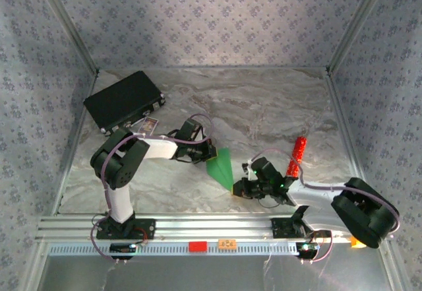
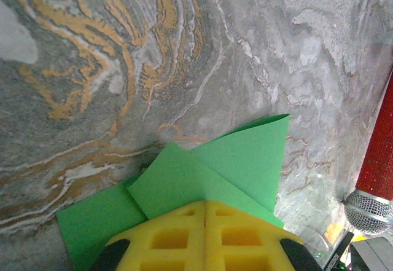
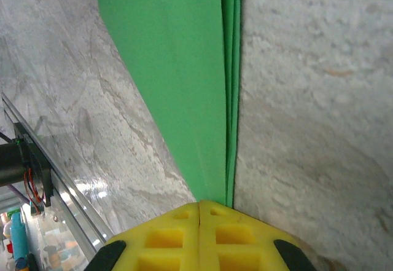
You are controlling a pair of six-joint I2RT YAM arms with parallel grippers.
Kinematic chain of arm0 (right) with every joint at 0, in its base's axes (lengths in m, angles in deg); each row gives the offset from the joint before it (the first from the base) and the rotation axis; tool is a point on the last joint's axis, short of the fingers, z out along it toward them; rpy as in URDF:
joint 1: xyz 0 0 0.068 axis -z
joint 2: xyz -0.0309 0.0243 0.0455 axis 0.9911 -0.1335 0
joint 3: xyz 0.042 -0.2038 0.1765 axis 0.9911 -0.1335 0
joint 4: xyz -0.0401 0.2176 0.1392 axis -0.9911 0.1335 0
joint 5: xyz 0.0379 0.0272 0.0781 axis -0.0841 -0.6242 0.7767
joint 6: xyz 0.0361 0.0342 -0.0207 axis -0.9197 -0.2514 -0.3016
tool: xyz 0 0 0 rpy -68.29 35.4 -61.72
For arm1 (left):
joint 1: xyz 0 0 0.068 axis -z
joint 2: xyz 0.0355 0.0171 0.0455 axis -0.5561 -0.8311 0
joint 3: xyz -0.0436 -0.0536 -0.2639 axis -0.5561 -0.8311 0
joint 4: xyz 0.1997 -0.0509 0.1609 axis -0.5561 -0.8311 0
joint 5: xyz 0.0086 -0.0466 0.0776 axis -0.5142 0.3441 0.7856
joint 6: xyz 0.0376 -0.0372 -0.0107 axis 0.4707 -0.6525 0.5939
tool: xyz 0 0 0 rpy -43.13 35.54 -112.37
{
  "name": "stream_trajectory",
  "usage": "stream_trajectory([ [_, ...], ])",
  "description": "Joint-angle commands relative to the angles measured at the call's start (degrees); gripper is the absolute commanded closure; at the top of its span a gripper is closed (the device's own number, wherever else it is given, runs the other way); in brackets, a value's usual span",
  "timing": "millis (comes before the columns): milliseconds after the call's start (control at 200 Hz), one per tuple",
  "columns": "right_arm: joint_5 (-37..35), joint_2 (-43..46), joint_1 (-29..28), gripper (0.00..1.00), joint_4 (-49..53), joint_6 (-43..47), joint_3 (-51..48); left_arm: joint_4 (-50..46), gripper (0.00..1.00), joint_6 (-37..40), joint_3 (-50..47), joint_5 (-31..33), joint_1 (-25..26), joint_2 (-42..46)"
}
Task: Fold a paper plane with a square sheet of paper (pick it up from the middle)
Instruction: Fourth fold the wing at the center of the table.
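The left gripper is pinching the wide end of the folded green paper. Its yellow fingers are pressing together with no gap, and layered flaps are fanning out just ahead of the tips. The right gripper is clamping the narrow pointed end, its fingers likewise closed. The paper is spanning between both grippers, low at the marble table. A red cylinder is lying near the right wrist, apart from the paper.
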Motion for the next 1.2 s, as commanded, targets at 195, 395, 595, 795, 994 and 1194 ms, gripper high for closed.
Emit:
stream_trajectory([
  [195, -0.4, 9.7, -0.6, 0.93, 18.1, -1.0, -2.9, -2.6, 1.00, 0.3, -1.7, 4.5, -1.3, -1.8],
  [395, -1.8, 16.6, 1.6, 0.93, 23.8, 1.8, 4.0, -2.3, 1.00, 0.3, -1.7, 4.2, -1.1, -1.3],
  [595, -1.5, 8.1, 6.3, 0.92, 20.3, 3.6, 10.9, -2.2, 1.00, 0.2, -2.0, 4.3, -1.1, -1.1],
  [795, 1.4, -3.7, 6.5, 0.92, 11.4, 2.9, 16.3, -1.9, 1.00, 0.1, -1.4, 3.8, -0.8, -1.3],
  [994, 3.1, -13.1, 6.4, 0.92, 7.2, 0.7, 21.5, -2.1, 1.00, 0.4, -1.4, 3.6, -0.8, -1.7],
  [1194, 4.4, -20.1, 7.1, 0.92, 5.1, 0.5, 23.3, -1.8, 1.00, 0.5, -1.1, 3.2, -0.8, -1.7],
])
